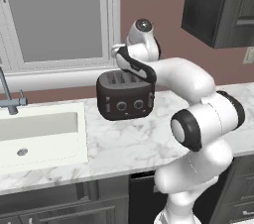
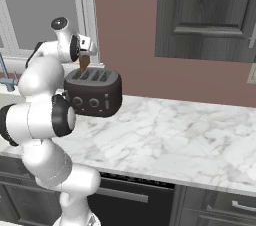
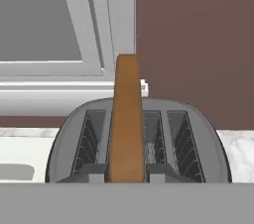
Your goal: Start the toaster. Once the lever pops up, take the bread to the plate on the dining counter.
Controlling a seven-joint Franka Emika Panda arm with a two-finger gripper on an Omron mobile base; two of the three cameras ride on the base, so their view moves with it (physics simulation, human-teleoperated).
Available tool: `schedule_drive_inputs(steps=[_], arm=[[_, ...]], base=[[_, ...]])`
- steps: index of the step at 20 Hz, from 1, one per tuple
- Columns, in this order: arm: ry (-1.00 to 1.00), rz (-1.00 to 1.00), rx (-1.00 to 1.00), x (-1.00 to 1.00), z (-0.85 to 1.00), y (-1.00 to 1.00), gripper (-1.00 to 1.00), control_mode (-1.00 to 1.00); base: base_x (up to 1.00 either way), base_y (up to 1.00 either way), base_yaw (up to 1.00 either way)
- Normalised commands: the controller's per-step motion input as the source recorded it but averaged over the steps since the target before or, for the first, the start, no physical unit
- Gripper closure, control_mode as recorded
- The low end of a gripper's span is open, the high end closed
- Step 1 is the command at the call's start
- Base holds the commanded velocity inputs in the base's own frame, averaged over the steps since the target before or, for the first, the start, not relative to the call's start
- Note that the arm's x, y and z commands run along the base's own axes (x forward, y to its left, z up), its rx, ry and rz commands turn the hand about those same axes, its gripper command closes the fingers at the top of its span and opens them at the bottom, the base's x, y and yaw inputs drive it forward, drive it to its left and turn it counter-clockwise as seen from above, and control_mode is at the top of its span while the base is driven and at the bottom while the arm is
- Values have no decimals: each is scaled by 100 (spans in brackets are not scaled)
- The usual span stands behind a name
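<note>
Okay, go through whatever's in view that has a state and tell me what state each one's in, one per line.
bread: held edge-on above the toaster slots, lower end partly in one of them
gripper: jaws shut on the bread
toaster: upright on the marble worktop, other visible slots empty
sink: basin empty
upper cabinet: door closed

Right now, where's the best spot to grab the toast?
By its top edge, from the front at a downward slant. The toast stands upright partly in the toaster, thin and flat, so fingers pinch its two broad faces. The gripper already seems shut on it that way.
</note>
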Motion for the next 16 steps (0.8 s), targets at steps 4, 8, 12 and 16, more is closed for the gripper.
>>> schedule_drive_inputs(steps=[4,8,12,16], arm=[[-9,0,0,-100,52,-64,100,-100],[-9,0,0,-100,41,-73,100,-100],[-4,0,0,-100,26,-50,100,-100],[-1,0,0,-100,17,-28,100,-100]], base=[[0,0,0],[0,0,0],[0,0,0],[0,0,0]])
